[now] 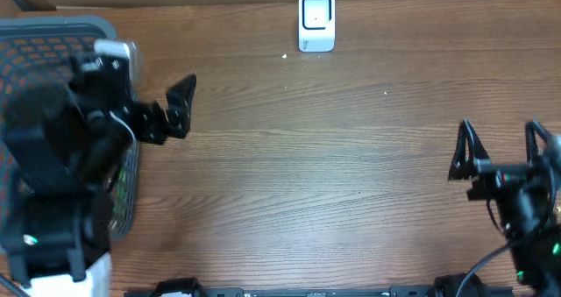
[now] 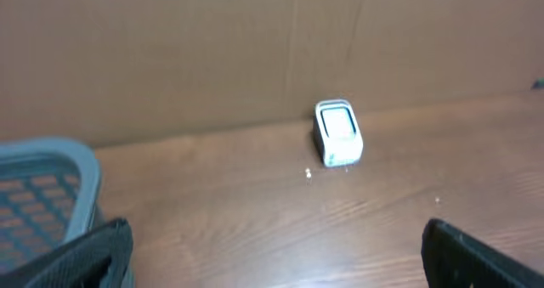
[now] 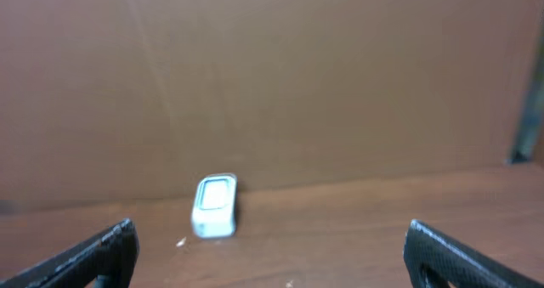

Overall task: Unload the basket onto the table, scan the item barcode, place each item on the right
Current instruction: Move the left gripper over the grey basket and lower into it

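A small white barcode scanner (image 1: 316,21) stands at the far middle of the wooden table, also seen in the left wrist view (image 2: 338,133) and the right wrist view (image 3: 214,206). The item is not to be made out in any view. My left gripper (image 1: 180,109) hovers just right of the grey basket (image 1: 88,24), open, with only bare table between its fingers (image 2: 276,254). My right gripper (image 1: 500,144) is at the right side of the table, open and empty (image 3: 272,250), pointing toward the scanner.
The grey mesh basket stands at the left edge (image 2: 51,152), and my left arm covers most of its inside. A brown cardboard wall (image 3: 280,76) closes off the back of the table. A few tiny white specks lie near the scanner.
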